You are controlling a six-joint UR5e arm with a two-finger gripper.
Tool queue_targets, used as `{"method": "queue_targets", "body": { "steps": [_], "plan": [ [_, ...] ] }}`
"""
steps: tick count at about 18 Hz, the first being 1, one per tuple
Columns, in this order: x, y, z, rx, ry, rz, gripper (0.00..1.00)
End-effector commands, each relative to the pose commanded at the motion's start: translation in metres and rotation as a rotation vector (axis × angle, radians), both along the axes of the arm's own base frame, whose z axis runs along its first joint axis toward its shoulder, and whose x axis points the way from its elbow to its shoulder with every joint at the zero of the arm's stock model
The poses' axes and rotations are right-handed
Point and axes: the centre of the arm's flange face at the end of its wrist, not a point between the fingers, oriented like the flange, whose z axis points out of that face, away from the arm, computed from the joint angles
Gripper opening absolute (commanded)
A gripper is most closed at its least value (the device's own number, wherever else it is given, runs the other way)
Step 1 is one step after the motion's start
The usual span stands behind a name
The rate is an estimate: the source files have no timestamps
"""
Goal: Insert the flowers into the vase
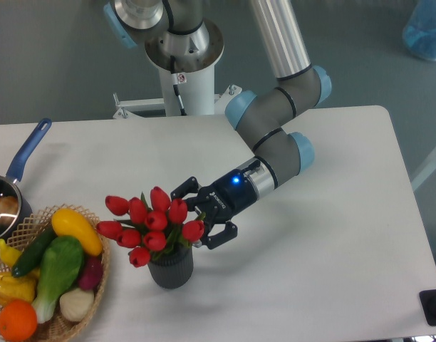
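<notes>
Camera view: the red tulip bunch (150, 224) is standing in the ribbed dark grey vase (172, 267), its buds spreading wider than the mouth. At the bunch's 3 o'clock, the gripper (201, 216) is hanging released, its two black fingers (184, 189) splayed apart and gripping nothing. At the vase's 9 o'clock, a wicker basket (98, 279) is holding toy vegetables (58, 267).

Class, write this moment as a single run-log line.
flowers: in vase | gripper: jaws open, beside flowers | vase: upright on table
</notes>
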Motion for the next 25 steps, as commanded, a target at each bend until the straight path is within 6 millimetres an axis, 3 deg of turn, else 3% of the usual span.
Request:
{"method": "queue_targets", "body": {
  "steps": [4,8,11,18,25],
  "plan": [
    [-0.008,-0.008,0.004,-0.054,0.045,0.009,1.0],
    [-0.014,-0.02,0.032,-0.198,0.125,0.02,1.0],
    [-0.029,-0.035,0.051,-0.227,0.12,0.062,1.0],
    [-0.05,-0.064,0.073,-0.374,0.27,0.125,1.0],
    [-0.11,-0.146,0.122,-0.612,0.411,0.332,1.0]
  ]
}}
